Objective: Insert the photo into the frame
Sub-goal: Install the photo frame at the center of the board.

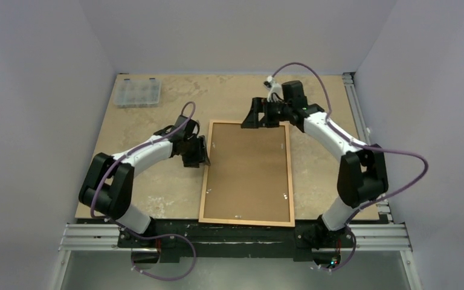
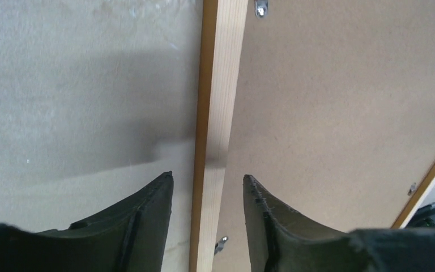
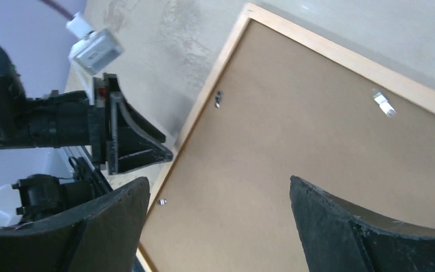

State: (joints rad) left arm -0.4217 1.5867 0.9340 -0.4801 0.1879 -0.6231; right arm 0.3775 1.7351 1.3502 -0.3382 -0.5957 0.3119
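Note:
The frame [image 1: 204,181], thin light wood, lies back side up in the middle of the table, filled by a plain brown hardboard backing panel [image 1: 249,172]. The photo is hidden. My left gripper [image 1: 204,154] hovers at the frame's left rail. In the left wrist view this gripper [image 2: 208,178] is open, its jaws astride the rail [image 2: 218,113] with a gap on each side. My right gripper [image 1: 264,121] hangs over the frame's far edge. In its own view it [image 3: 220,184] stands wide open above the backing panel [image 3: 294,130], holding nothing.
A clear plastic compartment box [image 1: 137,92] sits at the table's far left corner. Small metal clips [image 3: 384,103] dot the backing's edges. The frame's near rail [image 1: 248,222] reaches the table's front edge, beside the arms' mounting bar [image 1: 235,238].

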